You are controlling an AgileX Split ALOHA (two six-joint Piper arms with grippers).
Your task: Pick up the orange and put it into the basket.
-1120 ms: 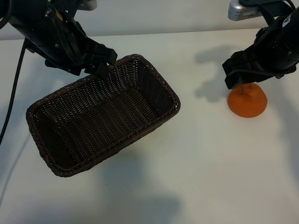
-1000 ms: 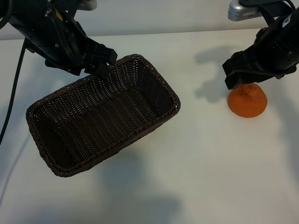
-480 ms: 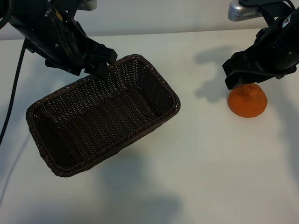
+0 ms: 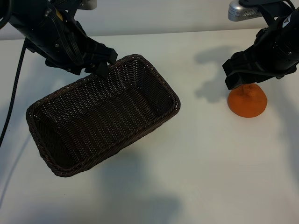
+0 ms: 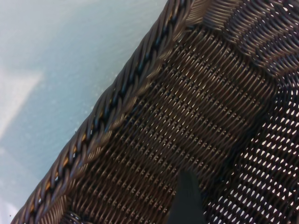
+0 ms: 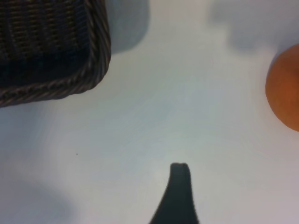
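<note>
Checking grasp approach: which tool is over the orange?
The right tool: it hangs open just above the orange, at the fruit's far-left edge. The left tool is over the basket rim.

Overhead exterior — left wrist near basket (image 4: 100, 119)

- The table (image 4: 187, 177) is plain white with a matte top, and it fills nearly the whole exterior view.
- Along its far edge runs a pale grey wall (image 4: 163, 14), bare and flat.
- Light falls from above; soft grey shadows (image 4: 140, 196) lie on the near part of the top, and others towards the far right.
- A black cable (image 4: 13, 93) trails down at the left edge.
</note>
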